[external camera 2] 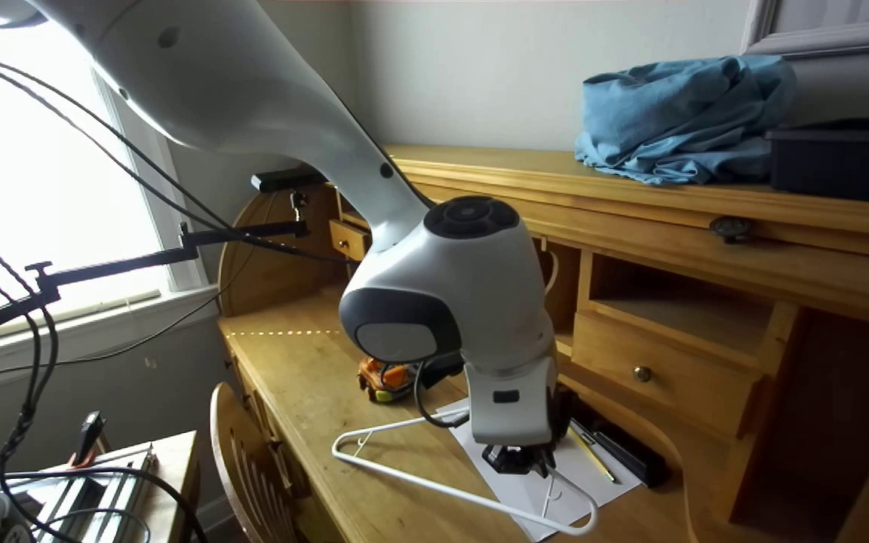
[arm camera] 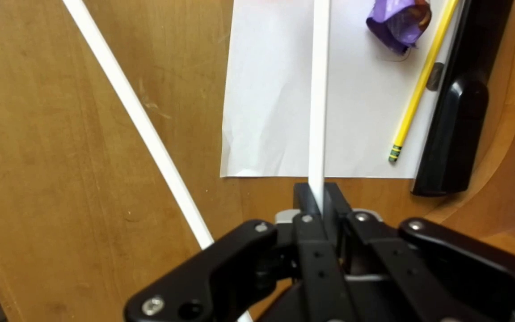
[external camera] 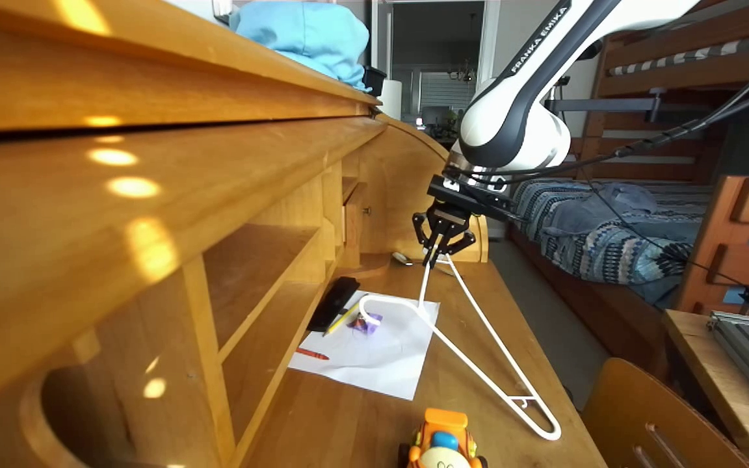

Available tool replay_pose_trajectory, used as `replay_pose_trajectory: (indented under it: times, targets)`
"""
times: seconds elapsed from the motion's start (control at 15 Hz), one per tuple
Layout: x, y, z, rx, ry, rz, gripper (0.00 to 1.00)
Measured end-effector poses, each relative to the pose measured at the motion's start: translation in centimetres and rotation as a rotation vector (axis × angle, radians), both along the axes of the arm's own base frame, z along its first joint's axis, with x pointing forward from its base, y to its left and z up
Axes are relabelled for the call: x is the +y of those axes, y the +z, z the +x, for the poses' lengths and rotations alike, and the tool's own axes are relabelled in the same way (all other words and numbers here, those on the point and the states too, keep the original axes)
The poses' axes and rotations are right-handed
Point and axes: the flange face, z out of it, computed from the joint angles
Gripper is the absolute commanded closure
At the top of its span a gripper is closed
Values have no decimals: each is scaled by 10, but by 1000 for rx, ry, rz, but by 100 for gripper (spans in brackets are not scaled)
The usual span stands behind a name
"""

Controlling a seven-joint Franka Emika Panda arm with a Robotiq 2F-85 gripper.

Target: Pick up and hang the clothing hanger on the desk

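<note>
The white clothing hanger (external camera: 491,327) is tilted over the desk (external camera: 348,422) in an exterior view, its hook over the paper and one corner towards the front edge. It also shows in an exterior view (external camera 2: 434,485) and in the wrist view (arm camera: 318,98). My gripper (external camera: 432,255) is shut on one thin bar of the hanger near a corner. In the wrist view, the bar runs between the fingertips (arm camera: 319,199). The fingertips are mostly hidden in an exterior view (external camera 2: 529,460). I cannot tell whether any part of the hanger touches the desk.
A white paper sheet (external camera: 381,357) lies under the hanger with a purple wrapper (arm camera: 398,24), yellow pencil (arm camera: 423,85) and black object (arm camera: 458,112). An orange toy car (external camera: 446,442) stands on the desk. Cubby shelves (external camera: 270,260) rise alongside. Blue cloth (external camera 2: 683,121) lies on top.
</note>
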Motion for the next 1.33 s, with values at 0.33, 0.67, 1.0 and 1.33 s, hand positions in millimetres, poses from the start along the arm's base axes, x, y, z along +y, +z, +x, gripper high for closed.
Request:
replay_pose_trajectory:
  times: [0.33, 0.67, 1.0, 1.33]
  targets:
    - [-8, 17, -9, -55, -38, -25, 98]
    - [-14, 26, -17, -84, -68, -39, 98]
    - [-21, 33, -30, -112, -109, -48, 98]
    - [-33, 41, -44, -134, -174, -32, 98]
